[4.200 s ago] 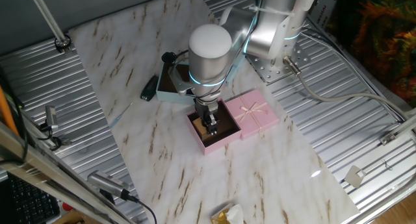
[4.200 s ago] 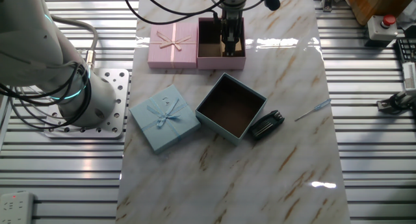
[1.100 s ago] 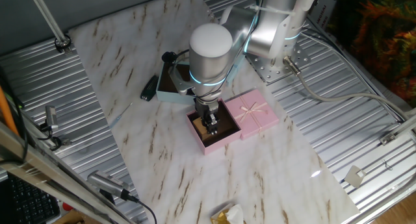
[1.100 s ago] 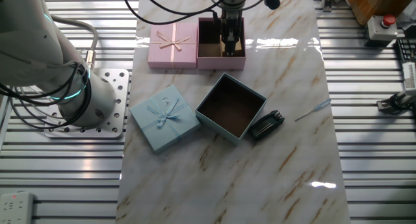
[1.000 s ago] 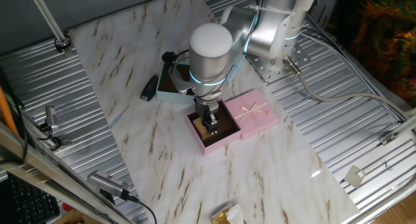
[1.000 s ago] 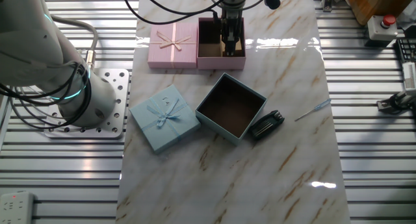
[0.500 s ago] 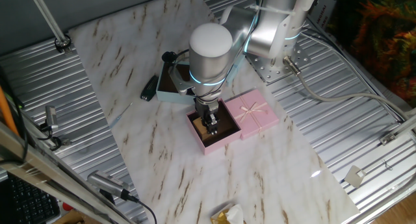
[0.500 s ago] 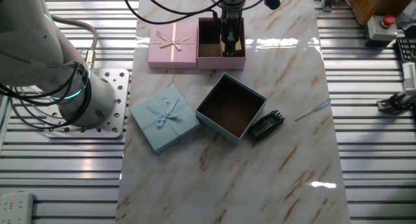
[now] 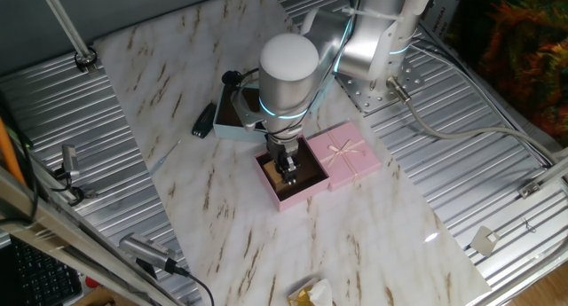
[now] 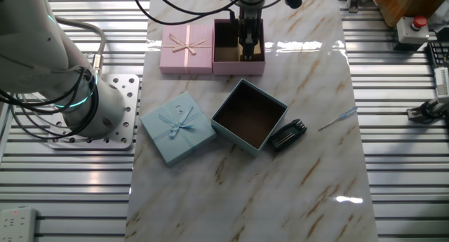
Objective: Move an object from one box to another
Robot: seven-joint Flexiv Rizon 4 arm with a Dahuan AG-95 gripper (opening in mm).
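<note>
Nothing moved | hand (image 9: 288,173) inside pink box (image 9: 277,192), grip unclear | block (image 10: 248,57) orientation unclear

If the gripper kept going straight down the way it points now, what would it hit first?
The gripper points down inside the pink box. First contact would likely be the small tan block at its fingertips, then the box's dark floor. Whether it already touches the block is unclear.
</note>
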